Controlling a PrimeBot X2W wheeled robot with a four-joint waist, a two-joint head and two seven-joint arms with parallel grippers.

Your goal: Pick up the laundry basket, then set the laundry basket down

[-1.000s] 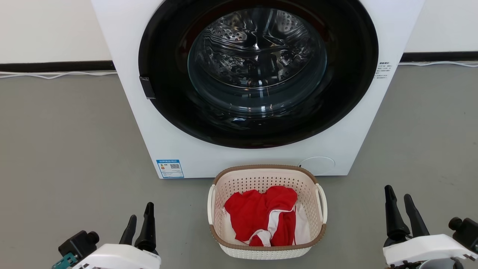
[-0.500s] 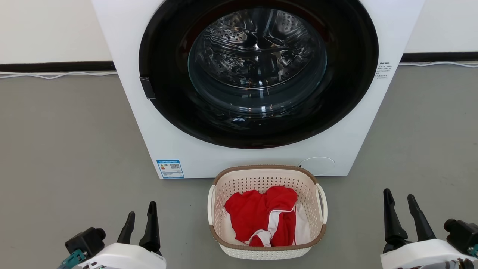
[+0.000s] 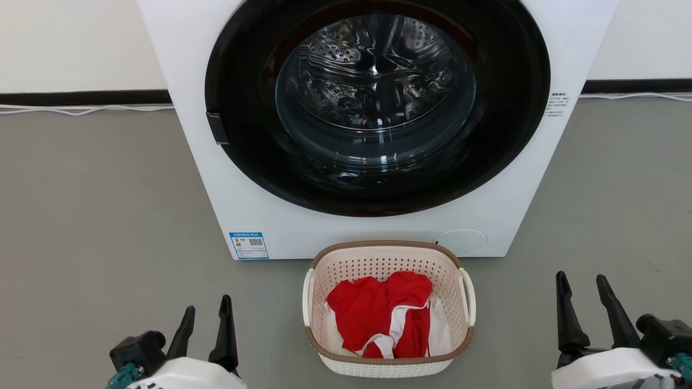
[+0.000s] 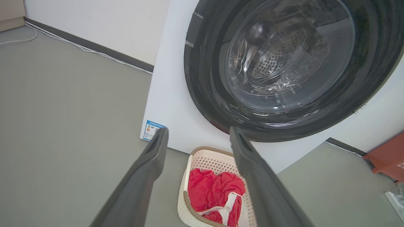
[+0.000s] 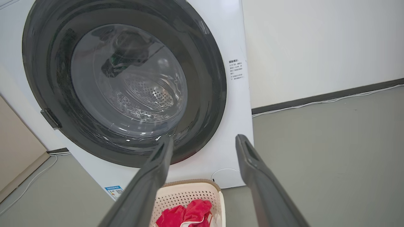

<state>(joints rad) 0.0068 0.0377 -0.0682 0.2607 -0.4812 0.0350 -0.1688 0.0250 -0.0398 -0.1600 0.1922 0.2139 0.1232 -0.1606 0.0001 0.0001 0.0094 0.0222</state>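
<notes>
The laundry basket [image 3: 387, 260] is cream-white and perforated, with a brown rim and white loop handles. It rests on the grey floor just in front of the washing machine, with red and white clothes [image 3: 384, 316] inside. My left gripper [image 3: 206, 306] hangs open at the lower left, well clear of the basket's left handle [image 3: 307, 297]. At the lower right my right gripper [image 3: 581, 283] stands open too, apart from the right handle [image 3: 468, 296]. The basket [image 4: 189, 208] also appears between the left wrist's fingers, and low down in the right wrist view [image 5: 192, 193].
A large white washing machine [image 3: 303, 227] with a round dark glass door [image 3: 377, 102], shut, stands right behind the basket. White cables [image 3: 81, 109] run along the dark skirting. An orange-red object [image 4: 386, 156] lies on the floor to the machine's right.
Both grippers have turned; the left one drifted slightly right. The head camera shifted slightly. The basket has stayed put.
</notes>
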